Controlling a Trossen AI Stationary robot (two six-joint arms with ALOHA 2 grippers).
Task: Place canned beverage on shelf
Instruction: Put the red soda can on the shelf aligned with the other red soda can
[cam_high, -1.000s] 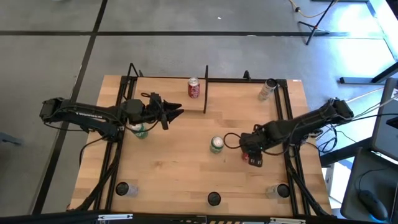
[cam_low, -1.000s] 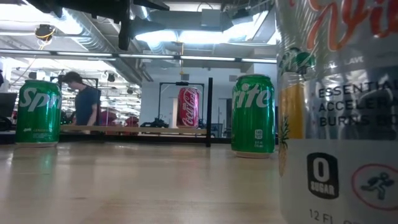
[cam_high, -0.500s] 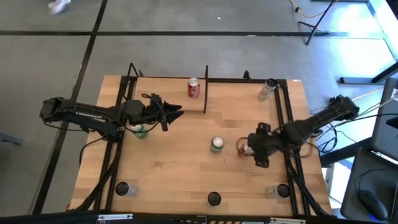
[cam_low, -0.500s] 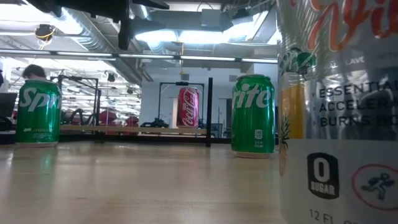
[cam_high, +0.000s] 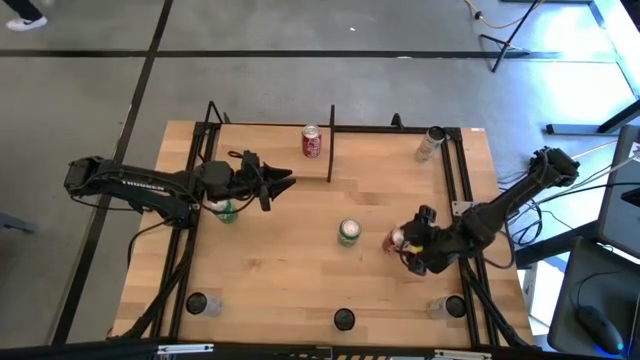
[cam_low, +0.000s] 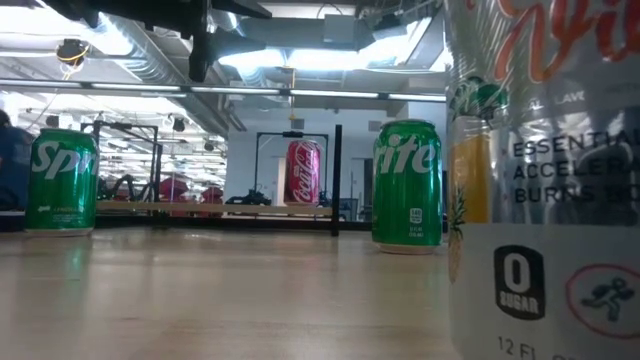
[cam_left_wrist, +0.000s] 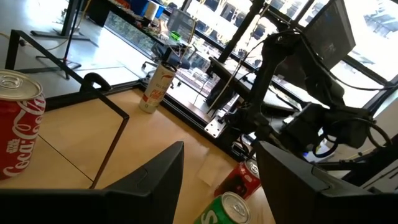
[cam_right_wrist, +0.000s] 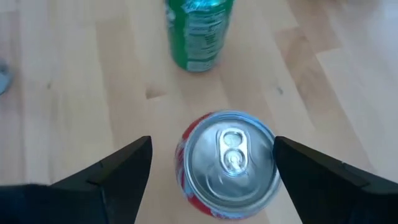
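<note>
The right gripper (cam_right_wrist: 208, 171) hangs spread wide over a red can (cam_right_wrist: 229, 163), which stands upright between its fingers, untouched. A green can (cam_right_wrist: 199, 31) stands just ahead of it. The shelf (cam_high: 330, 150) lies well beyond, near the left gripper (cam_high: 283, 181), whose fingers are parted and empty

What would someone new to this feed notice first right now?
The right gripper stands open above an upright red can near the table's right side, a green can just beside it. The left gripper hovers, empty, left of centre, and another red can already stands on the shelf at the far edge.
</note>
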